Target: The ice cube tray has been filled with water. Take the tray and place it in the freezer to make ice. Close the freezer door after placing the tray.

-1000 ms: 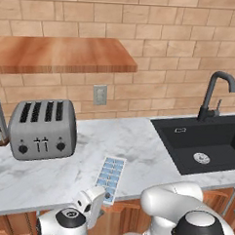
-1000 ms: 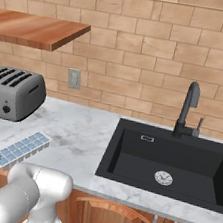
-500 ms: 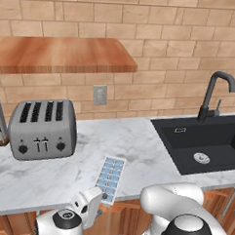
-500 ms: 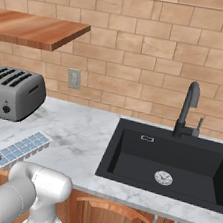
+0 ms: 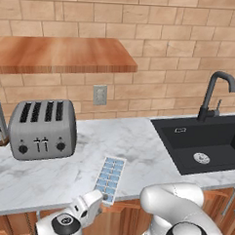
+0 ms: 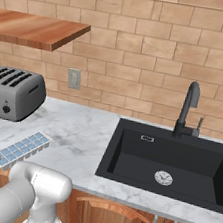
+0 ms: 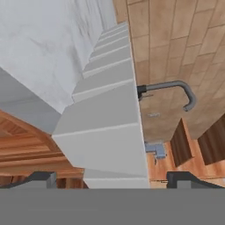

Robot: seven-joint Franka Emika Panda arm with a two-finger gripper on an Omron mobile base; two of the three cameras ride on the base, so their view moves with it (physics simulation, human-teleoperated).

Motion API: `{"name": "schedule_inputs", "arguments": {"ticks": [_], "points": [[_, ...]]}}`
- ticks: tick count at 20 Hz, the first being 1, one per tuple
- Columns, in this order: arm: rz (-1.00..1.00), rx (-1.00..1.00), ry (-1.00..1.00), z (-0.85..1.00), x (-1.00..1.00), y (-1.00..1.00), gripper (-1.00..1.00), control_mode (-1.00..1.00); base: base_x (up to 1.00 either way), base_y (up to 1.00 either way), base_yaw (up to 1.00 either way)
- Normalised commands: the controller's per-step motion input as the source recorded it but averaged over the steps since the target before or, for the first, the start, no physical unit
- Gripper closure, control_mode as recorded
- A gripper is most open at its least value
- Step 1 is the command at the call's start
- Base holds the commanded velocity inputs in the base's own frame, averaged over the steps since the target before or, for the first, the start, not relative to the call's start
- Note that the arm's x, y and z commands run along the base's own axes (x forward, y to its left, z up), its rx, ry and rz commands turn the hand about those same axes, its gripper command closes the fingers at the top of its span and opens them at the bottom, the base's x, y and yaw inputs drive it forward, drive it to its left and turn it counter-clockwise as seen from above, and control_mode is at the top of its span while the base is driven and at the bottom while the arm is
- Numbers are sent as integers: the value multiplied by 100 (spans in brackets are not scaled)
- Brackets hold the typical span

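Observation:
The ice cube tray [image 5: 110,173] is a long white strip with pale blue water [image 5: 113,168] in its cells. It lies on the marble counter [image 5: 63,170], and its near end pokes over the front edge. In the right base view the ice cube tray [image 6: 22,148] sits at the lower left. My gripper [image 5: 103,199] is open at the tray's near end, level with the counter edge. In the hand view the tray's [image 7: 105,110] underside runs away between my two fingertips [image 7: 42,178], and neither touches it. The freezer and its door are out of view.
A grey four-slot toaster [image 5: 41,128] stands at the back left of the counter under a wooden shelf [image 5: 59,55]. A black sink [image 5: 201,143] with a dark faucet [image 5: 214,93] lies to the right. Brown cabinet fronts [image 6: 118,218] run below the counter.
Almost nothing has changed. The hand has edged slightly lower at the tray's near end, the jaws have stayed open, and the tray has not moved.

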Motion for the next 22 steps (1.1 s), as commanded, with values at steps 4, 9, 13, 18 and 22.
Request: {"name": "schedule_inputs", "arguments": {"ticks": [4, 9, 13, 18, 22], "points": [[0, 0, -2, 0, 0, -11, -100, -100, 0, 0, 0], [0, 0, 0, 1, 3, -11, -100, -100, 0, 0, 0], [5, 0, 0, 1, 12, -4, -100, -100, 0, 0, 0], [18, 0, 0, 0, 15, 0, -100, -100, 0, 0, 0], [28, 0, -1, -1, 4, -1, -100, -100, 0, 0, 0]]}}
